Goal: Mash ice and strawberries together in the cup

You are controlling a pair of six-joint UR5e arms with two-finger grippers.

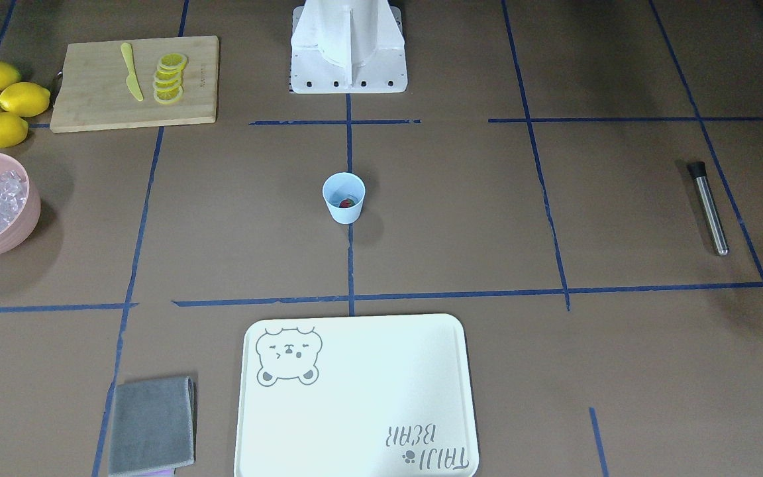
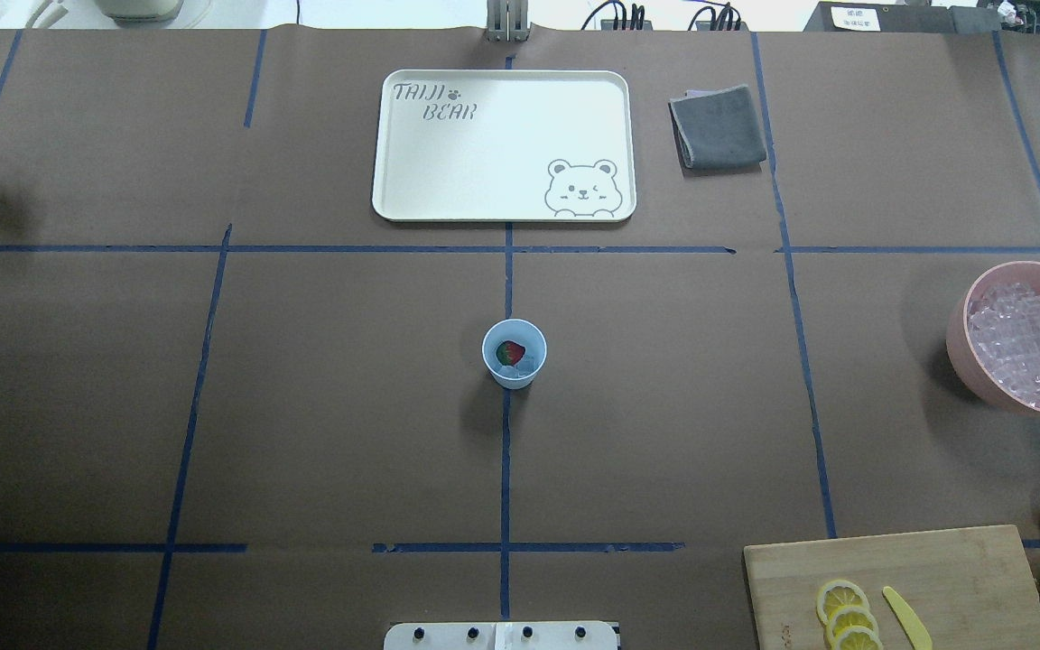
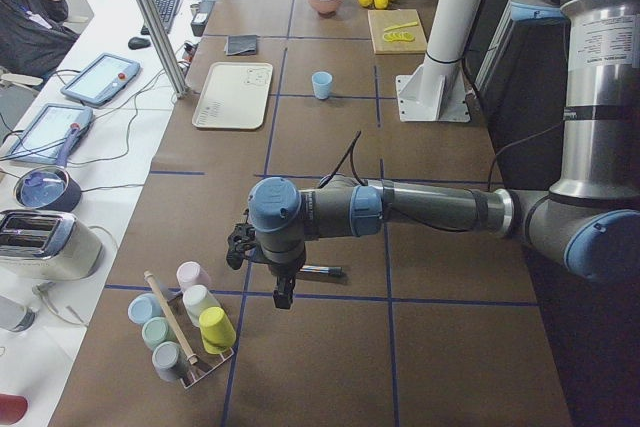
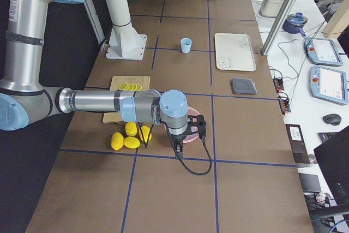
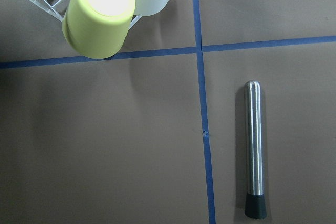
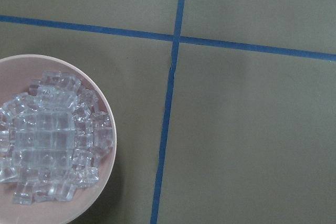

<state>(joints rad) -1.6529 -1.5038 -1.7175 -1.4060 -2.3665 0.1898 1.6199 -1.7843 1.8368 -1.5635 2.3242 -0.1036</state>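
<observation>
The light blue cup (image 1: 344, 197) stands upright at the table's middle, also in the overhead view (image 2: 514, 353). A red strawberry (image 2: 509, 352) and a clear ice piece (image 2: 525, 366) lie inside it. More ice (image 6: 50, 137) fills the pink bowl (image 2: 980, 298). A steel muddler with a black tip (image 5: 254, 148) lies flat on the table's left end (image 1: 708, 207). My left gripper (image 3: 283, 295) hangs above the muddler, far from the cup. My right gripper (image 4: 175, 144) hangs beside the pink bowl. I cannot tell whether either gripper is open or shut.
A cream tray (image 2: 502, 208) and a grey cloth (image 2: 719, 126) lie at the far side. A cutting board (image 1: 90, 106) holds lemon slices and a yellow knife, with whole lemons (image 1: 0, 103) beside it. A rack of cups (image 5: 100, 14) stands near the muddler.
</observation>
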